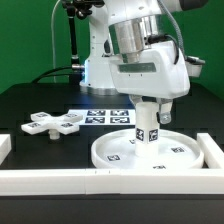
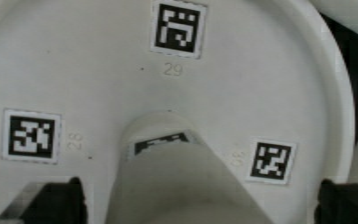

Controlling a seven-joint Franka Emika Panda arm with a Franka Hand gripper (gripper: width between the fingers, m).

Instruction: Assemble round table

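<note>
The round disc (image 1: 176, 156) lies flat at the front right of the table, rim up. It fills the wrist view (image 2: 176, 95), where three tags show. The short cylinder leg (image 1: 146, 128) stands upright on the disc's middle and is seen from above in the wrist view (image 2: 179, 170). My gripper (image 1: 147, 106) hangs straight above the leg, its jaws on either side of the leg's top. In the wrist view the gripper (image 2: 201, 203) is open, with a gap between each of the dark fingers (image 2: 55, 202) and the leg. The cross-shaped base (image 1: 55, 123) lies apart, towards the exterior view's left.
The marker board (image 1: 108, 117) lies behind the disc. White border rails run along the front (image 1: 60, 181), the right (image 1: 213, 150) and the left (image 1: 4, 146). The arm's base stands at the back.
</note>
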